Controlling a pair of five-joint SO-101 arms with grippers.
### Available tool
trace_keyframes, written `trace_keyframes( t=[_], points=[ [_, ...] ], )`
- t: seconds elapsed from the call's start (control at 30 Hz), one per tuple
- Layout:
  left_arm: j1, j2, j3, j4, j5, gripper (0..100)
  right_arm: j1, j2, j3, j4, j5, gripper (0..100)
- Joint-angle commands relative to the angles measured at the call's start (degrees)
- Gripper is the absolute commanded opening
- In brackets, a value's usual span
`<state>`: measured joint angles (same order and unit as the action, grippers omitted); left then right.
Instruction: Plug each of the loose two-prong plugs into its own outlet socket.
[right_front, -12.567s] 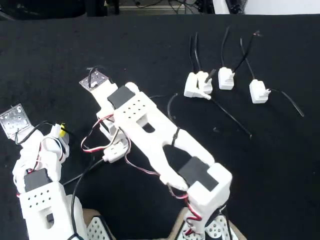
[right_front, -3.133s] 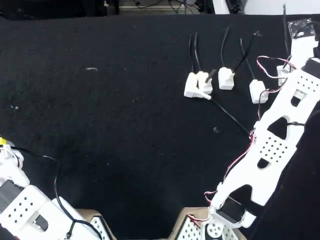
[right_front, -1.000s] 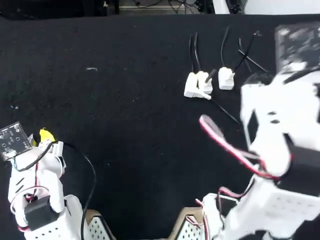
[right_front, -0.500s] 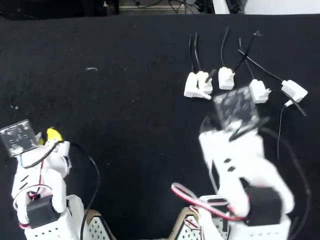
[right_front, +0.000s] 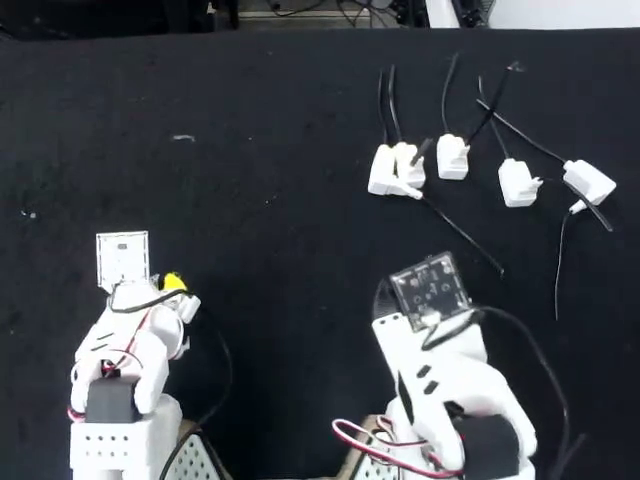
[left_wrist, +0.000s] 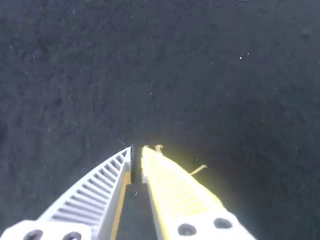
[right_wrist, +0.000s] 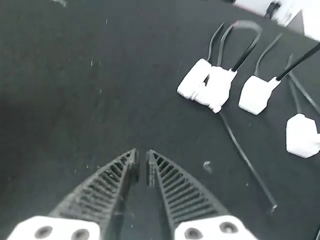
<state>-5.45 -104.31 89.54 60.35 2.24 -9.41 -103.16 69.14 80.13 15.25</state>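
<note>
Three loose plug pieces (right_front: 518, 183): lying in a row, far right on the black table (right_front: 250, 150).
Joined pair (right_front: 397, 172): sitting just beside them, looking mated.
Handling: probably light, rigid shells on springy cords; pinching the shell's flat sides looking safest.
Left gripper (left_wrist: 136, 150): sitting closed, empty.
Right gripper (right_wrist: 141, 161): sitting closed on nothing, well apart from the pieces.

A robotics lab or workshop: a counter (right_front: 250, 150) draped in black cloth carries 2 white arms, the left arm (right_front: 120, 400) and the right arm (right_front: 450, 400), with a bare circuit board (right_front: 432, 290) and exposed red wiring (right_front: 352, 432). Loose plugs (right_front: 517, 183) on short cords lie there, and cables (right_front: 350, 12) tangle behind the far edge.
</note>
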Motion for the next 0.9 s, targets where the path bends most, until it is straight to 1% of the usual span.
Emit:
trace_keyframes(
  t=[0.0, 0.27, 0.33, 0.47, 0.53, 0.87],
  points=[
    [0.5, -0.4, 1.7, -0.8, -0.4, 4, -0.2, -4.3, 2.9, -0.8, -0.5, 1.2],
    [0.7, -0.3, 7.9, 0.2, 0.0, 4, -0.2, -5.4, 18.4, -1.6, -0.4, 1.5],
    [0.7, -0.3, 7.8, 3.9, -0.1, 4, -0.1, -5.2, 20.1, -4.0, -0.4, 1.2],
    [0.6, -0.4, 7.8, 13.3, 0.0, 4, -0.1, -5.3, 27.1, -5.4, -0.2, 1.3],
    [0.5, -0.4, 7.8, 12.3, 0.0, 4, -0.1, -4.9, 27.2, -5.6, -0.1, 1.2],
    [0.4, -0.4, 7.8, 12.8, 0.0, 4, -0.2, -4.9, 27.4, -5.6, -0.1, 1.2]
  ],
)
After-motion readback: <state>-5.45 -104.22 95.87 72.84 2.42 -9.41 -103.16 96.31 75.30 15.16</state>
